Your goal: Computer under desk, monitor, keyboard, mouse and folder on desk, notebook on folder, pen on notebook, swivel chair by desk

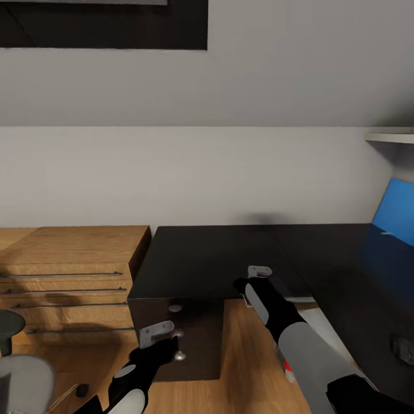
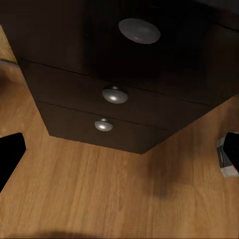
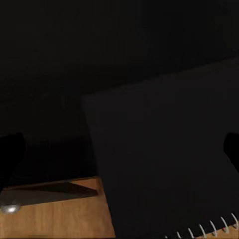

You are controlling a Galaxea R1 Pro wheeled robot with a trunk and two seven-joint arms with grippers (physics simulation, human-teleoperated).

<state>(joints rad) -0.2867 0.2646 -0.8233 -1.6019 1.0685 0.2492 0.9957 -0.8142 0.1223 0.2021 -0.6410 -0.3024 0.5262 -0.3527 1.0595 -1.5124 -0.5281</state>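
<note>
Right pincer (image 1: 257,273) over desk (image 1: 213,259), drawers (image 2: 115,94) closed

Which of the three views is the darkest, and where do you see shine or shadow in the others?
Right wrist view: darkest, nearly black over the desk. Left wrist view: bright highlights on the round drawer knobs, soft shadow on the wood floor. Head view: evenly lit, faint blue reflection on the glossy desk top near the blue back panel.
</note>
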